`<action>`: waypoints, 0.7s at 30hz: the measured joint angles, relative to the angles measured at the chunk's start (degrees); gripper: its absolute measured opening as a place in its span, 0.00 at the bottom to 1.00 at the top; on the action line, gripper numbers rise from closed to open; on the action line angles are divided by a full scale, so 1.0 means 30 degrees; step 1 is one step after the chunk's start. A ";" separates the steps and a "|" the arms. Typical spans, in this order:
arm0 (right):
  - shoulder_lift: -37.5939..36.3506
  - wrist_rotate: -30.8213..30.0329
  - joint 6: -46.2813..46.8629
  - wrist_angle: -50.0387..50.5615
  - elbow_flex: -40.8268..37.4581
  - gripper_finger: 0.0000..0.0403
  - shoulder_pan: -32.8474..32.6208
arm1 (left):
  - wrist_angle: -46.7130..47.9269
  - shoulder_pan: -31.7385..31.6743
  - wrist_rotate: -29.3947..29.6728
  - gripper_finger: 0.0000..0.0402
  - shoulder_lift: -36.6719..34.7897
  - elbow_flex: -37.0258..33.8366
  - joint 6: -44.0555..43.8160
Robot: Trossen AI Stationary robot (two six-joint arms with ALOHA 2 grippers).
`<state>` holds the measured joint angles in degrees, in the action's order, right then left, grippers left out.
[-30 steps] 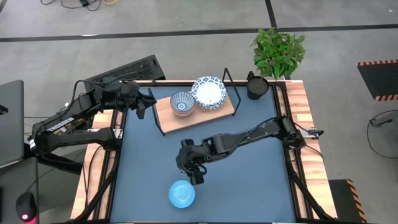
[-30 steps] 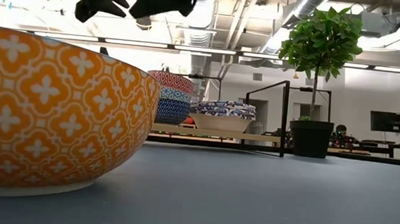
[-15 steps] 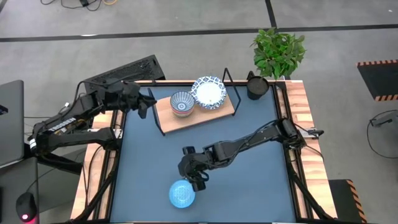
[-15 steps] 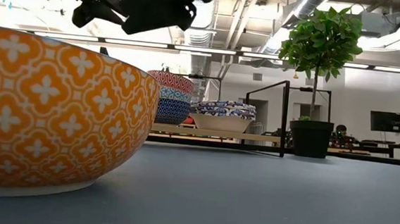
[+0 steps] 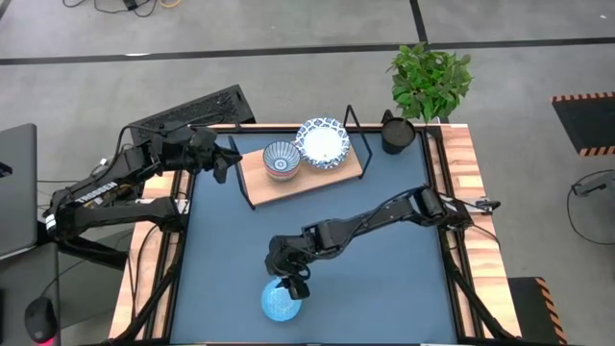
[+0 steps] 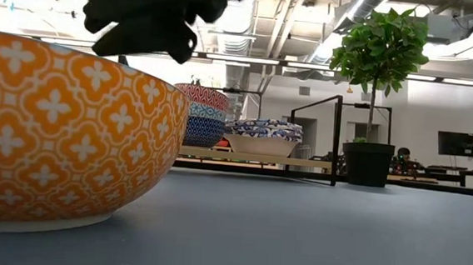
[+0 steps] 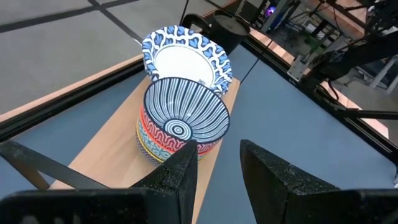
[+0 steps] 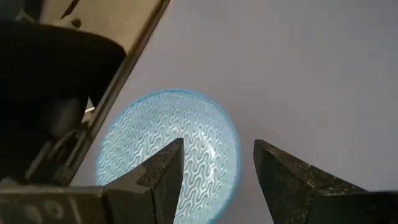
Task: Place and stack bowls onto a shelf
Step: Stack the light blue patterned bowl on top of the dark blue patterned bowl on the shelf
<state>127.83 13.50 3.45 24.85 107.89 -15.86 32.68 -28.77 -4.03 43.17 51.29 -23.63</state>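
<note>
Now the right hand (image 5: 287,284), fingers spread, hovers over the light blue bowl (image 5: 280,302).

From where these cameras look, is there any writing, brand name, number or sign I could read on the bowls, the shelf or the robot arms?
None can be read.
Left arm: pale lettering along its side, too small to make out.
Bowls, such as the light blue bowl and the striped bowl: only patterns, no words.
Shelf: bare wood, no label visible.
Screen in the room behind: too far off to read.
</note>
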 joint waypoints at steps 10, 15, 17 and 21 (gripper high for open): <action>0.0684 0.0370 -0.1967 0.0851 0.0092 0.54 0.0718 | 0.0019 0.0000 0.0007 0.27 -0.0025 0.0000 0.0236; 0.1610 0.1618 -0.1752 0.0611 0.0258 0.54 0.0780 | 0.0019 0.0000 0.0066 0.27 -0.0025 0.0000 0.0447; 0.1610 0.1963 -0.1679 0.0297 0.0300 0.54 0.0825 | 0.0019 0.0000 0.0066 0.27 -0.0032 0.0000 0.0455; 0.1541 0.1313 -0.1668 0.0196 0.0194 0.53 0.0876 | 0.0061 0.0000 0.0066 0.27 -0.0032 0.0000 0.0481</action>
<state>132.45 17.44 -1.55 25.44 108.48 -13.23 32.86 -28.77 -3.84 43.07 51.29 -22.18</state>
